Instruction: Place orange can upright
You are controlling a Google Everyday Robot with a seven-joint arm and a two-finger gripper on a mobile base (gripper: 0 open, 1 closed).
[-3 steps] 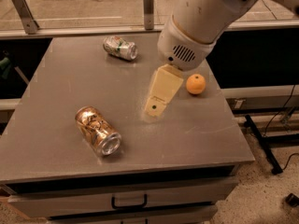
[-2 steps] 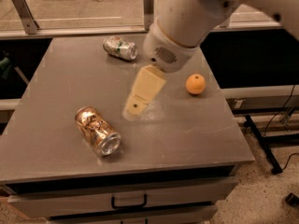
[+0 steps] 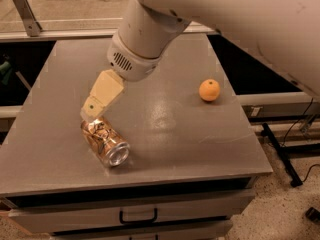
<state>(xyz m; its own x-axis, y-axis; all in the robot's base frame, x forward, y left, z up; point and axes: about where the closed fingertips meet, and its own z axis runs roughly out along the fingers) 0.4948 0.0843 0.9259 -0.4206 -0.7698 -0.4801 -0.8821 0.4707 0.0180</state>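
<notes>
While orange can (image 3: 104, 143) lies sideways, silver end front-right, gripper (image 3: 94, 110) above far end, grip unclear.

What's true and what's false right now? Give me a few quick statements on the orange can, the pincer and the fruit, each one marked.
1. The orange can lies on its side on the table. True.
2. The pincer hangs over the orange fruit. False: it is at the far end of the can, on the left part of the table, and the fruit is well off to the right.
3. The can's silver end points toward the front edge of the table. True.
4. The fruit rests against the can. False: bare tabletop lies between them.
</notes>
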